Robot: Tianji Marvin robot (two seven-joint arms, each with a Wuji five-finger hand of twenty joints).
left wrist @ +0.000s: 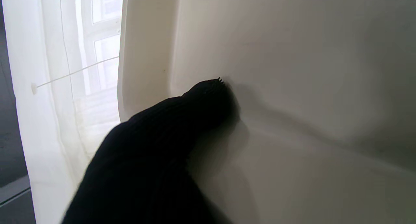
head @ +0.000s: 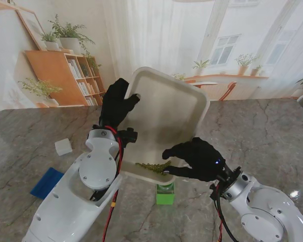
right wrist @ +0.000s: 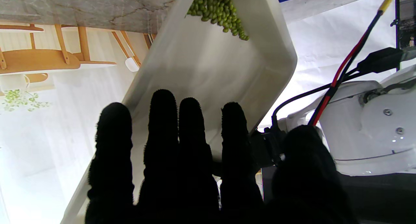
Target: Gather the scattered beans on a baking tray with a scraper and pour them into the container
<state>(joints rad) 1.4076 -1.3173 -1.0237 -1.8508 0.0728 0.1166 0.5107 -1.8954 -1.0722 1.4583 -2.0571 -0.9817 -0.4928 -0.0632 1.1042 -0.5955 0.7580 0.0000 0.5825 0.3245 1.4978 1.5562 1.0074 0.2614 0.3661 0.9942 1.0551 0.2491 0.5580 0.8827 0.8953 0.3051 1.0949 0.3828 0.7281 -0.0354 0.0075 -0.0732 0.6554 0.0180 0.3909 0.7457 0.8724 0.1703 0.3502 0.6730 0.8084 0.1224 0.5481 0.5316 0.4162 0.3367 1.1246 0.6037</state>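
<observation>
1. Now the white baking tray (head: 166, 108) is tipped up steeply, its low edge over the green container (head: 165, 194) on the desk (head: 272, 136).
2. The left robot hand (head: 116, 103) holds the tray's upper left rim, with a finger pressed on the inside.
3. The right robot hand (head: 197, 159) is part open in front of the tray's low right edge.
4. The green beans (head: 154, 167) lie piled in the low corner, just over the container.
5. A blue scraper (head: 46, 182) lies flat on the desk, far left.

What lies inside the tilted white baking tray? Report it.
Inside the tilted white plastic baking tray, small green beans are heaped along its lowest edge. The black-gloved right hand covers part of that edge.
</observation>
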